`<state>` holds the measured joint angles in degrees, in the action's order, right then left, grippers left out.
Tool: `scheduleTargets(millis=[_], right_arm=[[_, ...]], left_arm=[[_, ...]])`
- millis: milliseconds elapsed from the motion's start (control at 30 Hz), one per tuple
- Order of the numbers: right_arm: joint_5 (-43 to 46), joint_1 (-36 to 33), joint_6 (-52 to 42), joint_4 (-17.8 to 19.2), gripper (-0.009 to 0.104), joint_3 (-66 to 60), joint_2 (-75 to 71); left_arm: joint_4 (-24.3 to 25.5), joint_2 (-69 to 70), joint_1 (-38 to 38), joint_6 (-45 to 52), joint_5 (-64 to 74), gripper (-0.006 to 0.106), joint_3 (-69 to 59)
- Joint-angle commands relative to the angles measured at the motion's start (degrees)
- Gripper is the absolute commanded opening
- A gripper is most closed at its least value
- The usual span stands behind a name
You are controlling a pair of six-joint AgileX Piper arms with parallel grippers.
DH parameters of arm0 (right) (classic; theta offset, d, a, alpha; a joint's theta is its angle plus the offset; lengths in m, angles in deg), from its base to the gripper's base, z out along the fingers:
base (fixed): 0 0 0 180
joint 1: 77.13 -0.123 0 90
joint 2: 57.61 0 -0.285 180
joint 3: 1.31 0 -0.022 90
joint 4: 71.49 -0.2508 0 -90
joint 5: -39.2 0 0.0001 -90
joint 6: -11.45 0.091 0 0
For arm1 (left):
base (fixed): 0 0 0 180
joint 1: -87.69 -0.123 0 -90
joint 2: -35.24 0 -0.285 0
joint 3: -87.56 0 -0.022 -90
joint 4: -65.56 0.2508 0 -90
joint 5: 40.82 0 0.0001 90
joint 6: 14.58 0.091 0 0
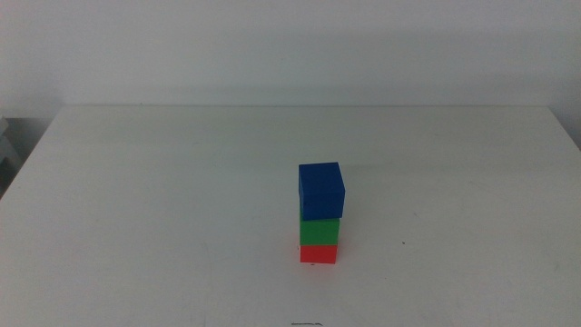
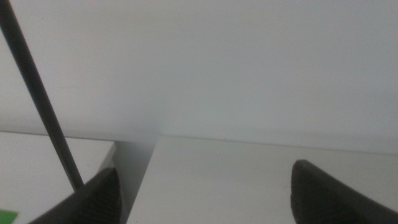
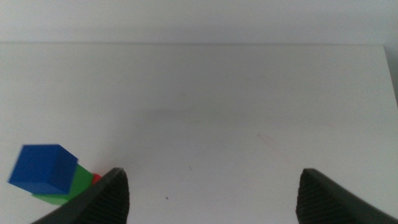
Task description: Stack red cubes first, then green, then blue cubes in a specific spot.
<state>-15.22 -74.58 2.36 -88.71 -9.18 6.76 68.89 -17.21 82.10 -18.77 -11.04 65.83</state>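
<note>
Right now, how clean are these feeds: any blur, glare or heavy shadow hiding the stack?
Middle view: even, soft light, no glare; the blue cube, green cube and red cube are sharp, with only a faint shadow on the table. Left wrist view: soft and hazy, open left gripper blurred, no cubes. Right wrist view: open right gripper blurred, stack clear but partly hidden.

The setting is a bare test bench of the kind found in a lab. A plain white table (image 1: 163, 209) fills the middle view, backed by an unmarked white wall (image 1: 290, 45). The only items on the tabletop are three coloured blocks stacked as a tower: blue block (image 1: 321, 190) on top, green block (image 1: 320, 231) in the middle, red block (image 1: 319, 253) at the base. No household or office furnishings are visible in any view.
</note>
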Motion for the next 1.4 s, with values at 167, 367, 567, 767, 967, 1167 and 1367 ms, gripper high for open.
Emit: scheduleTargets(millis=[167,367,567,767,967,1167,1367], right_arm=[[14.3,0.4,-0.8,3.2,0.082,-13.0,-5.4],[24.2,0.4,-0.8,1.3,0.082,-32.1,-18.9],[32.3,0.4,-0.8,8.3,0.082,-47.1,-37.9],[36.5,0.4,-0.8,13.7,0.082,-56.1,-50.2],[36.6,0.4,-0.8,13.9,0.082,-62.2,-53.7],[40.0,0.5,-0.8,15.0,0.082,-65.4,-55.8],[44.0,0.5,-0.8,15.5,0.082,-69.7,-58.1]], left_arm=[[-7.3,1.9,-0.1,-0.1,-11.9,0.093,-6.5],[-8.9,10.0,-0.1,-0.1,-18.1,0.093,-19.1],[-7.3,21.7,-0.1,-0.1,-18.3,0.093,-31.0],[-0.5,31.9,-0.1,-0.1,-18.7,0.093,-40.7],[-0.1,39.3,-0.1,-0.1,-18.7,0.093,-50.0],[-1.0,45.8,-0.1,-0.1,-18.9,0.093,-55.9],[-0.9,46.8,-0.1,-0.1,-19.2,0.093,-57.0]])
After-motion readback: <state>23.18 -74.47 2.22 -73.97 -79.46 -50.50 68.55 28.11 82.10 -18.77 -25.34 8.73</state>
